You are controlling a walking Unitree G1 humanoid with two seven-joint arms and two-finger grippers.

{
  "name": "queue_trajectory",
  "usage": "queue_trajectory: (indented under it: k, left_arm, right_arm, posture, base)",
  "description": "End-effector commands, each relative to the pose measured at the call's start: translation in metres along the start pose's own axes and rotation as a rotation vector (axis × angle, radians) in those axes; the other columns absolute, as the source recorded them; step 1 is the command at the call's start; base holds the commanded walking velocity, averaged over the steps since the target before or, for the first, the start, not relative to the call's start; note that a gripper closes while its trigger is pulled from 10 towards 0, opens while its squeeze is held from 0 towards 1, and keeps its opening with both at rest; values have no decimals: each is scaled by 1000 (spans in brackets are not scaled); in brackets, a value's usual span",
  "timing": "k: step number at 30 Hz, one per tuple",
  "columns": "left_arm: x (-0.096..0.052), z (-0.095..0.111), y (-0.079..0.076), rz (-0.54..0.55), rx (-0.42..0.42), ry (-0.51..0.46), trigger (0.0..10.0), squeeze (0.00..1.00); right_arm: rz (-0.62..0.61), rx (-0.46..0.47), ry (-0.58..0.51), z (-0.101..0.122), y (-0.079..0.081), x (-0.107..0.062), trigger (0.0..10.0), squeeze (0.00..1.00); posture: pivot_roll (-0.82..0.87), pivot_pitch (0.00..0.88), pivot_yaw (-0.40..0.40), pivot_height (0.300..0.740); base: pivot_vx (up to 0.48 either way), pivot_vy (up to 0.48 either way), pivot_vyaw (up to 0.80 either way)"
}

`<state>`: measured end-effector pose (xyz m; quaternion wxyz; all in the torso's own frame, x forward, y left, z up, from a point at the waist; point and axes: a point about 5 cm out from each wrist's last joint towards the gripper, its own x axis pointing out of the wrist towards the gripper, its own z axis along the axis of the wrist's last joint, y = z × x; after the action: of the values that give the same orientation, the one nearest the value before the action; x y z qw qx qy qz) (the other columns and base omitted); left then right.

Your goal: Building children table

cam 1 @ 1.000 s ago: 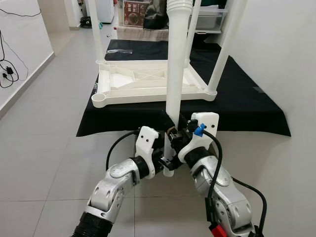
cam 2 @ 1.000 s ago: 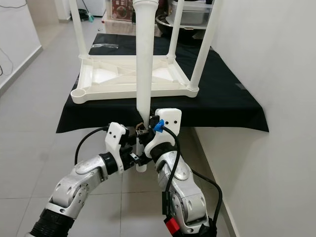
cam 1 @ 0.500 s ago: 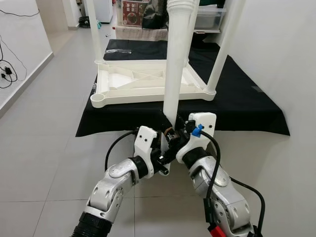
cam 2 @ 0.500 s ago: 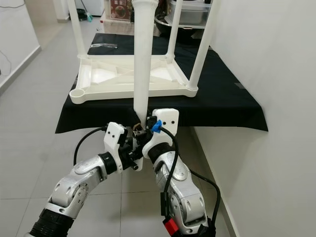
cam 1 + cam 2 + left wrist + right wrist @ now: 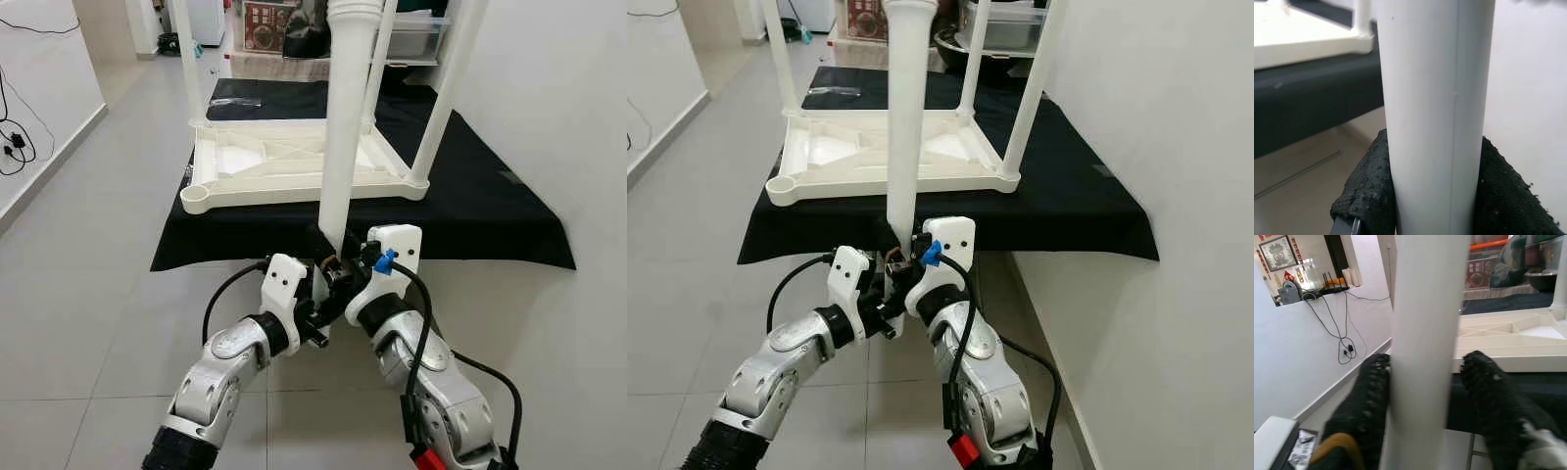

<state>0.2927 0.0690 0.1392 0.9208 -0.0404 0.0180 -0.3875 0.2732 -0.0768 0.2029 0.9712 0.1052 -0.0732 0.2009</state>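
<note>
A loose white table leg (image 5: 345, 127) stands almost upright in front of me, leaning slightly right at its top. My left gripper clasps its lower end from the left; my right gripper (image 5: 339, 270) stands open around it just above, from the right. In the left wrist view, black fingers (image 5: 1369, 196) press both sides of the leg (image 5: 1435, 98). The right wrist view shows fingers (image 5: 1369, 401) flanking the leg (image 5: 1425, 333) too. Beyond lies the upturned white tabletop (image 5: 294, 193) with three legs fitted. Its near left corner socket (image 5: 195, 193) is open.
The tabletop rests on a low surface under a black cloth (image 5: 490, 215). A small clear bag (image 5: 235, 101) lies at the cloth's far end. A white wall (image 5: 568, 98) runs close on the right. Tiled floor (image 5: 88, 245) spreads to the left, with cables (image 5: 15, 137) along the left wall.
My left gripper and the leg's lower end have shifted a little left, so the leg now leans slightly more.
</note>
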Motion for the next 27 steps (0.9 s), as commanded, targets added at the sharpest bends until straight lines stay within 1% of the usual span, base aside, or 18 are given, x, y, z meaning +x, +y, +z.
queue_trajectory:
  k: [1,6,7,8,9,10,14,16,17,18,19,21,22,23,24,25,26,27]
  left_arm:
    - [-3,-2,5,26,10,7,0,0]
    - [-6,0,11,59,29,9,0,0]
    - [-7,0,13,67,34,12,0,0]
    - [-8,1,14,73,38,14,0,0]
    - [-10,0,18,83,53,25,0,0]
    - [-12,0,21,95,76,36,0,0]
    - [-20,1,34,147,120,59,0,0]
    - [-24,4,42,177,129,65,0,0]
    - [-27,6,48,200,148,71,0,0]
    - [-27,6,48,200,148,71,0,0]
    - [-33,11,57,234,197,82,0,0]
    - [-33,11,57,234,197,82,0,0]
    - [-35,13,61,247,221,87,0,0]
    - [-35,13,61,247,221,87,0,0]
    - [-40,18,69,279,251,93,0,0]
    - [-45,22,76,292,330,117,0,0]
    - [-50,26,83,312,384,136,0,0]
    - [-50,26,83,312,384,136,0,0]
  right_arm:
    - [-16,-21,-17,2,-3,1,10000,1000]
    - [-23,-12,-19,3,-3,1,10000,1000]
    - [-14,-14,-20,3,-3,2,10000,569]
    - [-7,-16,-20,3,-2,2,10000,569]
    - [1,-16,-21,4,-1,2,10000,0]
    - [3,-18,-23,4,-1,1,10000,0]
    - [-15,-31,-28,6,-8,1,10000,0]
    - [-28,-47,-29,6,-13,1,10000,0]
    - [-61,-70,-29,7,-19,2,10000,0]
    - [-61,-70,-29,7,-19,2,10000,0]
    - [-126,-146,-31,8,-32,2,10000,0]
    - [-126,-146,-31,8,-32,2,10000,0]
    - [-153,-188,-32,9,-38,2,10000,0]
    - [-153,-188,-32,9,-38,2,10000,0]
    - [-183,-274,-32,11,-45,2,10000,0]
    - [-208,-433,-47,15,-51,2,10000,0]
    - [-242,-634,-63,19,-57,2,10000,0]
    - [-242,-634,-63,19,-57,2,10000,0]
  posture:
    - [68,20,-86,740]
    - [71,23,-87,740]
    - [71,23,-87,740]
    - [71,23,-87,740]
    - [70,25,-86,740]
    - [72,25,-86,740]
    - [71,29,-84,740]
    - [73,29,-83,740]
    - [73,30,-81,740]
    - [73,30,-81,740]
    - [75,32,-79,740]
    - [75,32,-79,740]
    - [75,32,-79,740]
    - [75,32,-79,740]
    - [78,32,-80,740]
    - [82,33,-80,740]
    - [80,33,-80,740]
    - [80,33,-80,740]
  base:
    - [0,0,0]
    - [0,0,0]
    - [0,0,0]
    - [0,0,0]
    - [0,0,0]
    - [0,0,0]
    - [0,0,0]
    - [0,0,0]
    - [0,0,0]
    - [0,0,0]
    - [0,0,0]
    - [0,0,0]
    - [0,0,0]
    - [0,0,0]
    - [0,0,0]
    - [0,0,0]
    - [0,0,0]
    - [0,0,0]
